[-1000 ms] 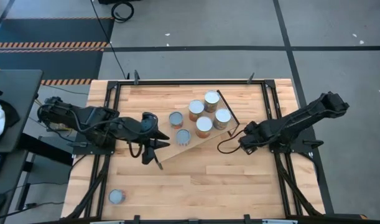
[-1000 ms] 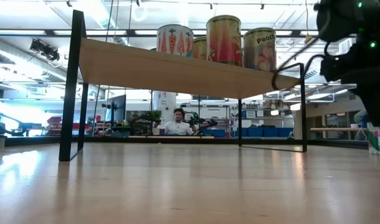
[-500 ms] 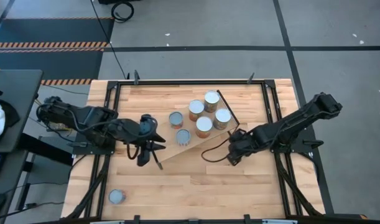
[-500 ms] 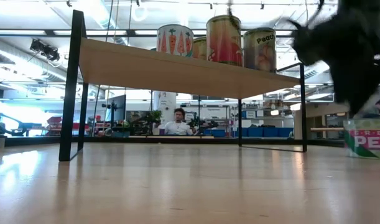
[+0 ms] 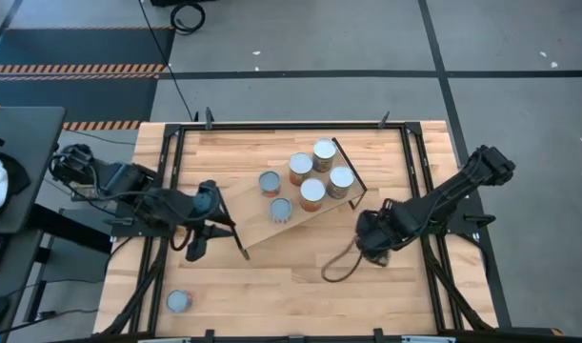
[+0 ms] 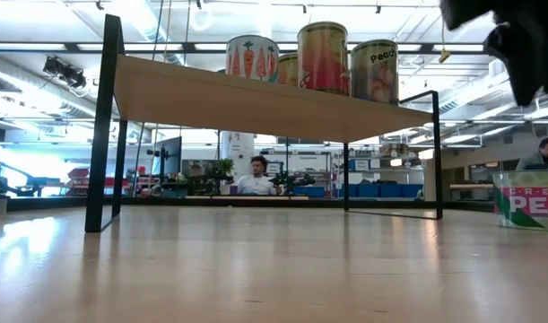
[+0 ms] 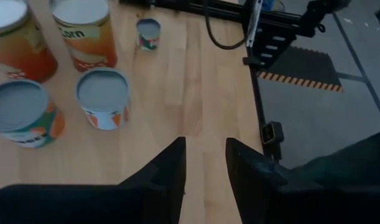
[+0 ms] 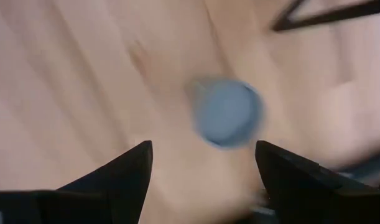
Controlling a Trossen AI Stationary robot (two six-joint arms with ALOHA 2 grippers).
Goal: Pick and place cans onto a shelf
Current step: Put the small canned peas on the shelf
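Note:
The light-wood shelf [image 5: 260,229] stands slantwise mid-table on black rod frames, and it also shows in the low view [image 6: 256,103]. Several cans [image 5: 312,193] stand on it. One more can [image 6: 527,199], labelled in green and red, stands on the table below my right gripper [image 5: 371,250]. The high view hides that can under the arm. In the right wrist view the can's grey top [image 8: 227,112] lies beyond the open fingers of my right gripper [image 8: 204,144]. My left gripper [image 5: 197,243] is open and empty by the shelf's left end. Another can [image 5: 179,301] stands on the table at the near left.
Black frame rails [image 5: 167,181] run along the table's left and right sides. A cable loop [image 5: 338,269] from the right arm hangs over the table near the right gripper. A person [image 6: 256,179] sits in the room beyond the table. Bare wood lies in the near middle.
My right gripper has gone toward the table's near edge with the green-and-red can. It has then risen clear of the can, which stays standing on the table. My left gripper has drawn back from the shelf toward the table's left edge.

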